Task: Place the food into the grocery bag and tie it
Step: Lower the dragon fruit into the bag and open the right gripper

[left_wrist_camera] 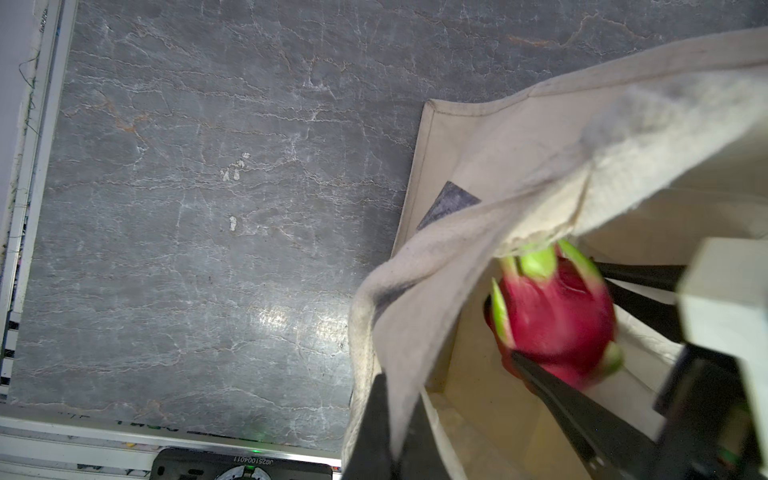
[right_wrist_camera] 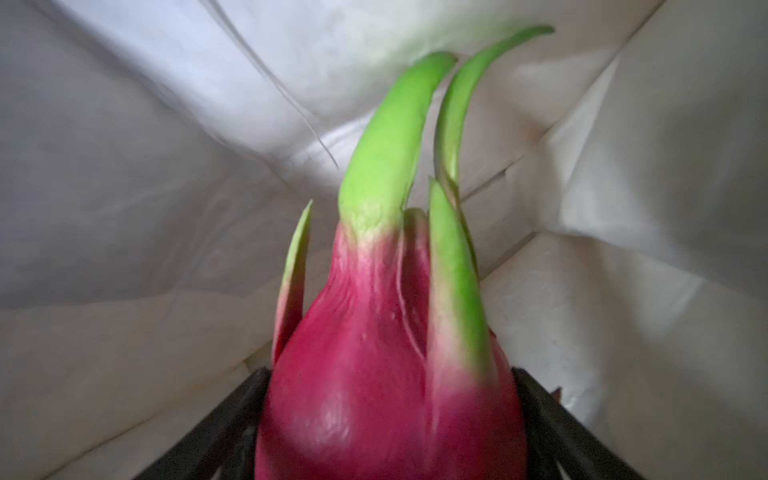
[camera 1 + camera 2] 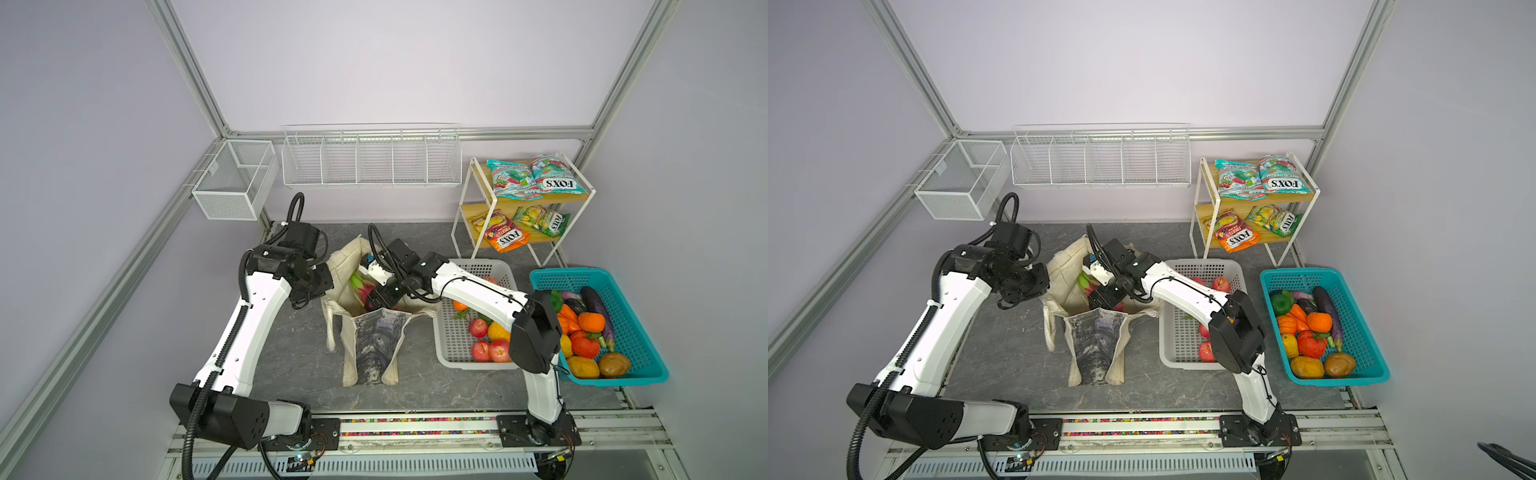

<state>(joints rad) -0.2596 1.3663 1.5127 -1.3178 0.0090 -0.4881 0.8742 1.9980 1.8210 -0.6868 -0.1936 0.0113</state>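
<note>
Top views set out the whole job on one grey stone tabletop (image 3: 291, 357). At its middle stood one grocery bag (image 3: 343, 270), a cream canvas tote with its mouth open. To the right of it lay one white perforated basket (image 3: 453, 345), then one teal basket (image 3: 623, 316) of vegetables, with one two-tier shelf rack (image 3: 483, 174) behind them.

The left gripper (image 1: 390, 411) was clamped tight on the tote's rim, holding that side of the mouth up. The right gripper (image 2: 388, 376) was down inside the bag, its jaws spread wide on either side of the single dragon fruit (image 1: 557, 316), which sat low between the cream walls. The fruit was blurred, and I could not tell whether the jaws gripped it or had let go.

The step in hand looked to be the loading of the dragon fruit. Next, I judged, the right jaws would need to clear the fruit and rise straight out of the mouth without snagging the canvas. The left would hold the rim up meanwhile, and the right would then cross to the white basket. Tying had not begun.

Four FOX'S packets (image 3: 557, 174) lay on the rack, two to a tier. Three red apples (image 3: 478, 327) showed at the white basket's near end and two more (image 3: 1221, 284) at its far end, five by my count, though the right arm hid part of it. One yellow fruit (image 3: 498, 331) lay among them.
</note>
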